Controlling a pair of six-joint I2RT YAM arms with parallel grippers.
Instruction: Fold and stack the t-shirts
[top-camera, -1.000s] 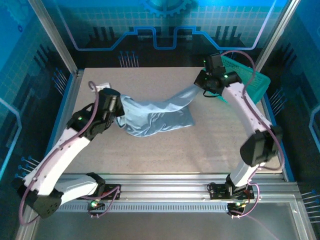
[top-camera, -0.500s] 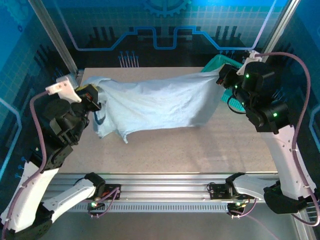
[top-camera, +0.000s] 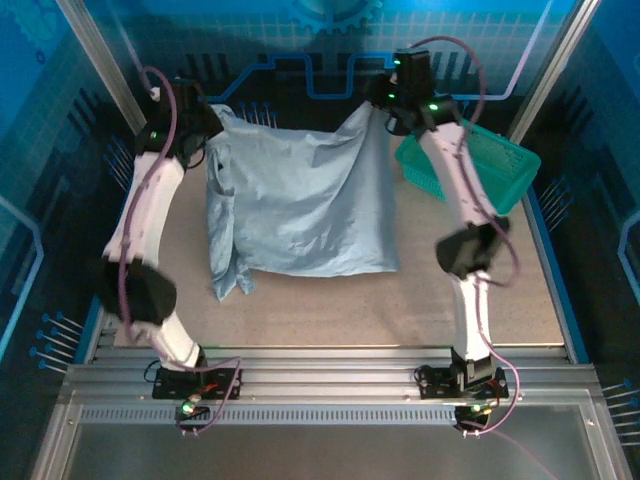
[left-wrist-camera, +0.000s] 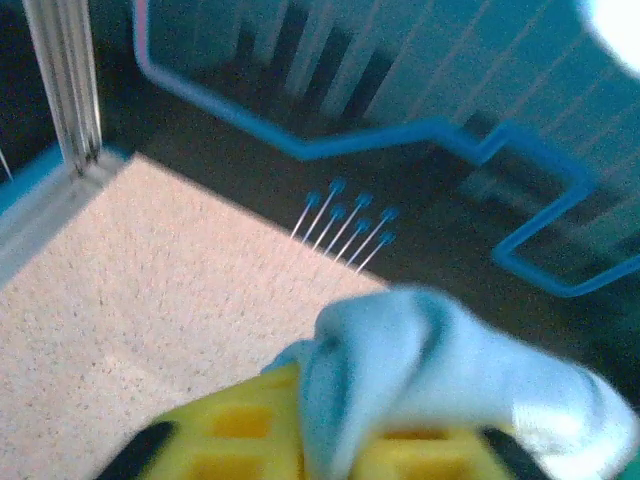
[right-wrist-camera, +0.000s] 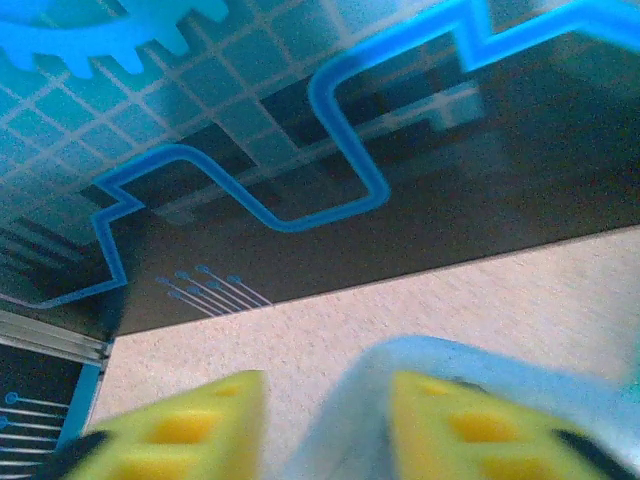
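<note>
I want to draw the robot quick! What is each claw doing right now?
Left gripper: fingers around a bunched corner of the t-shirt.
Right gripper: fingers around another corner of the same t-shirt.

Blue-tinted light washes the overhead view, brightest on the table (top-camera: 330, 300) and dim toward the dark backdrop; soft shadows lie under the hanging t-shirt (top-camera: 300, 205); both wrist views are blurred, the yellow fingers (left-wrist-camera: 240, 440) and the bunched cloth close to the lens badly out of focus; a white glare blooms in the left wrist view's upper right corner.
</note>
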